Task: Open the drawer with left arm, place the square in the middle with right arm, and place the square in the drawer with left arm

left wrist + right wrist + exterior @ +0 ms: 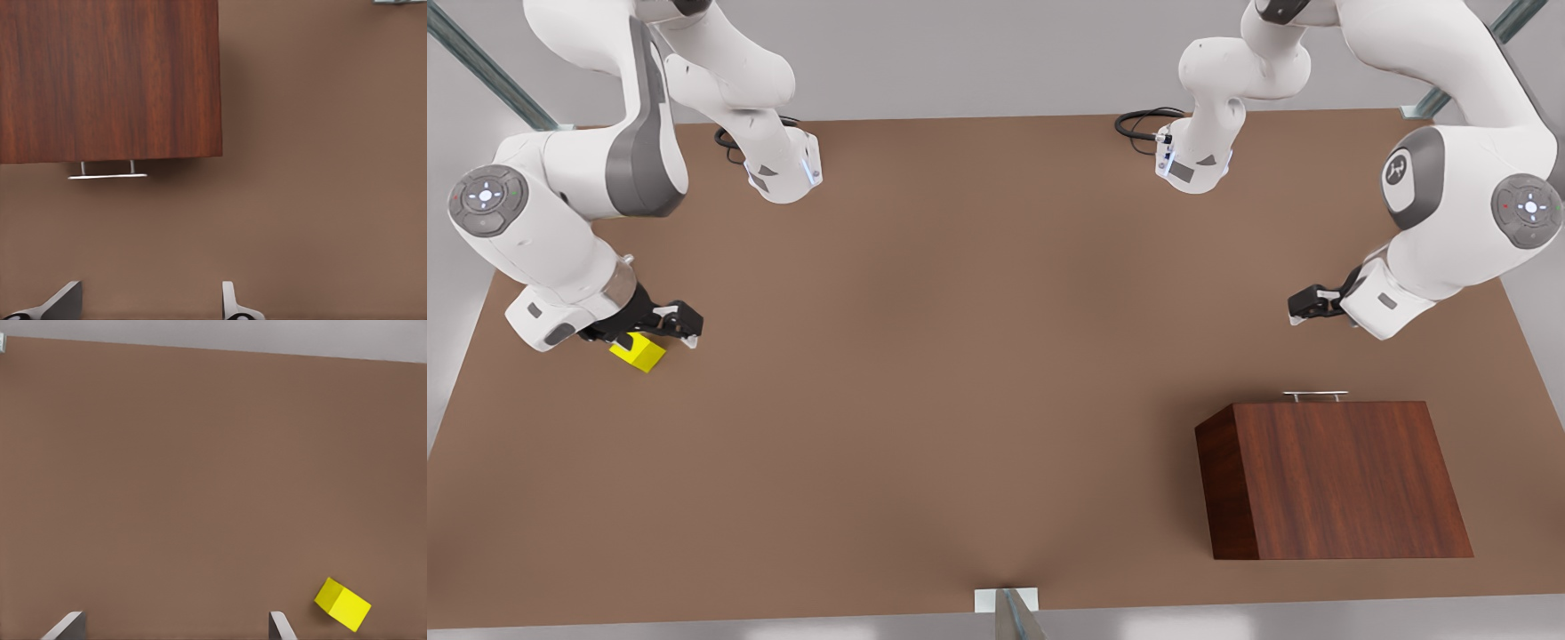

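The table (960, 356) carries the closed wooden cabinet (1334, 480), its silver handle (1315, 396) just below the left gripper (1303, 307), whose 2 fingers (63, 300) are spread wide and empty. The right gripper (671, 324) hangs open beside the square (639, 354), gripping nothing.

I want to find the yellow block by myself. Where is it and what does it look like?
Look at the big brown table and go to the front view's left side, far across from the wooden box. There the right gripper, open, hovers beside a little cube lying on the table. It is the only bright yellow thing; everything around it is brown, white or black.
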{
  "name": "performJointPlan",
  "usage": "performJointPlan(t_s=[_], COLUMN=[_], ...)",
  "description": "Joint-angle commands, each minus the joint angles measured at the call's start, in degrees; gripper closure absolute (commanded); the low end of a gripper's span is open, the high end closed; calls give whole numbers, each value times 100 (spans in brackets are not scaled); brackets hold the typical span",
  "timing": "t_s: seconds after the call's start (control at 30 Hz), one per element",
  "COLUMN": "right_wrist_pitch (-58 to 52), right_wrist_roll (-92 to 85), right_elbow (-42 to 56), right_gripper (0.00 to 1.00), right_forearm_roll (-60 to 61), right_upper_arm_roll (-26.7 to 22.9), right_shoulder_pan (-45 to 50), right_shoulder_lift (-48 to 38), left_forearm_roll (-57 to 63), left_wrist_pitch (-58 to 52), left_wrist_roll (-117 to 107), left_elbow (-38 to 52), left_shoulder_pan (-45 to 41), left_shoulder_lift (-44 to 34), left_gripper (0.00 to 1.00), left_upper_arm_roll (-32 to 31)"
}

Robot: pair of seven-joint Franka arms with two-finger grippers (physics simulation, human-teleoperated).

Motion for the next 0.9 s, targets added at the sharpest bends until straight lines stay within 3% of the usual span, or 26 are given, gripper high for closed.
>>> performJointPlan(t_s=[0.0, 0.07, 0.17, 0.33, 0.47, 0.53, 0.6, 0.87], right_wrist_pitch=[1, -8, -17, -307, -281, 1090, 1907, 2787], right_wrist_roll=[6, 7, -2, 33, 33, 699, 1351, 2274], right_elbow=[0, 0, 106, 185, -526, -2266, -3058, -3639], right_gripper=[0, 0, 0, 0, 0, 0, 0, 0], right_forearm_roll=[0, 0, 0, -272, -264, -255, -255, -246], right_upper_arm_roll=[-8, 0, 0, -44, -158, -167, -202, -202], right_shoulder_pan=[3, 3, 3, -41, -489, -762, -1007, -1623], right_shoulder_lift=[8, 0, 8, 430, 360, -352, -370, 61], left_forearm_roll=[55, -16, 11, 11, 11, 28, 46, 46], left_wrist_pitch=[-8, 70, 2064, 4930, 5265, 5379, 5608, 6698], left_wrist_roll=[1, -1025, -5042, -6467, -6784, -6810, -6810, -6810], left_elbow=[-7, -507, -2757, -4454, -4603, -4647, -4665, -5008], left_shoulder_pan=[4, 12, 12, 12, 12, 12, 12, 48], left_shoulder_lift=[-1, -97, -537, -757, -739, -713, -695, -581], left_gripper=[0, 0, 0, 0, 0, 0, 0, 0], left_upper_arm_roll=[0, 53, 377, 685, 721, 826, 914, 1063])
